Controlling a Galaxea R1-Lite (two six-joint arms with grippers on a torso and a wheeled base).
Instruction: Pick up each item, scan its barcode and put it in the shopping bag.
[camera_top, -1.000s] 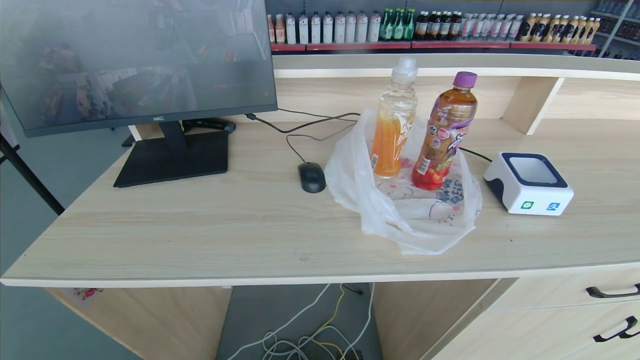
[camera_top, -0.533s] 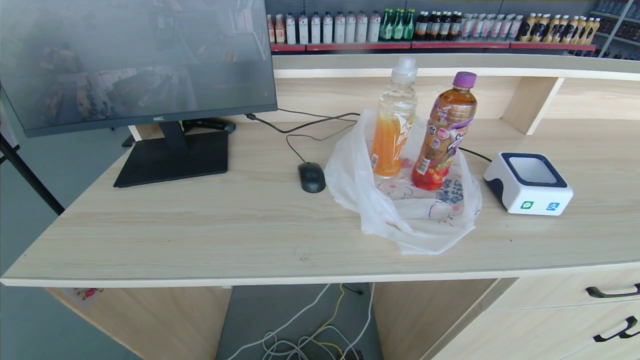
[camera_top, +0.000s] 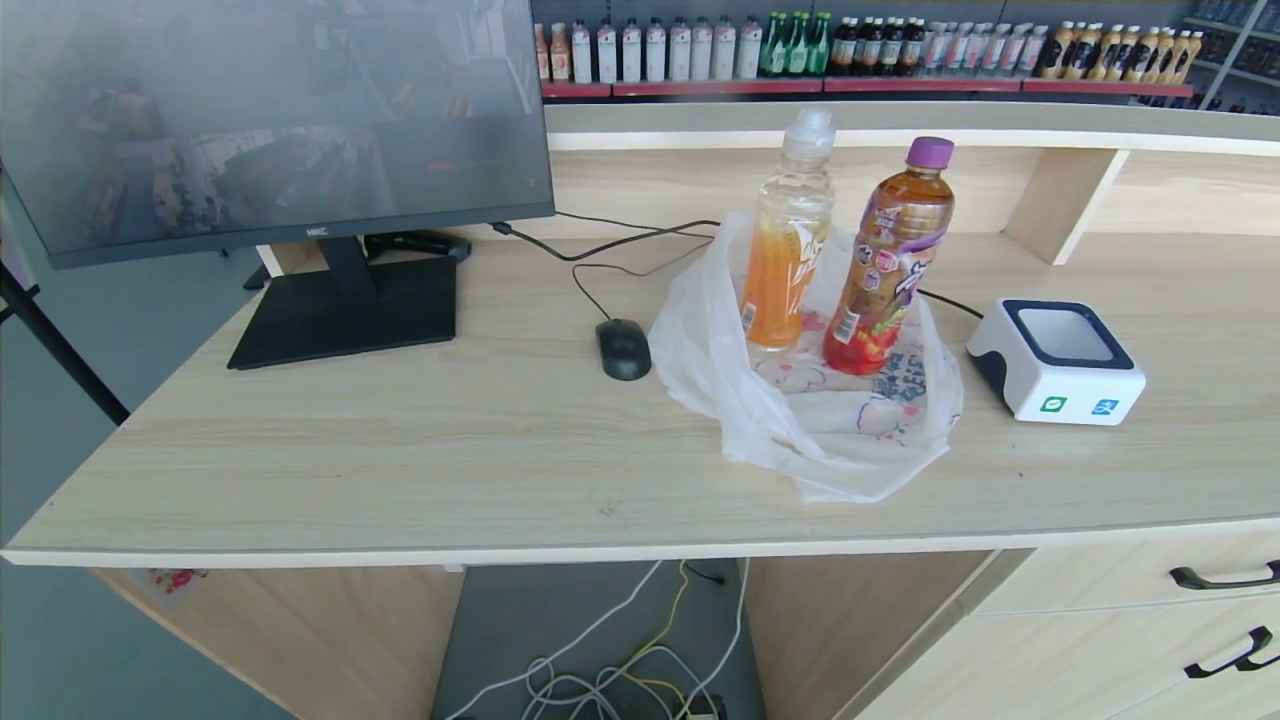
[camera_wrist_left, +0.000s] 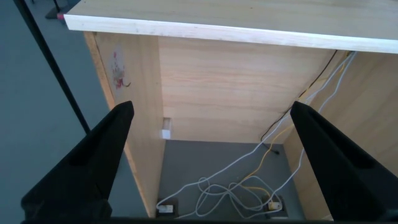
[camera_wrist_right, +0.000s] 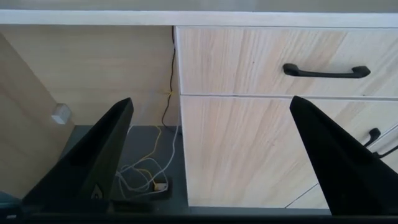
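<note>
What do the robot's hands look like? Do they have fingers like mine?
Not quite like yours. The left tool and the right tool look the same. Each has just two fingers, plain matte black, flat-sided and wedge-shaped, broad at the base and narrowing to a tip. No markings or cables can be seen on them.

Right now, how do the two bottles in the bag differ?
The left bottle has a pale cap, the right bottle a purple one. The left bottle's label is orange, the right bottle's purple and red. Both stand capped in the bag.
</note>
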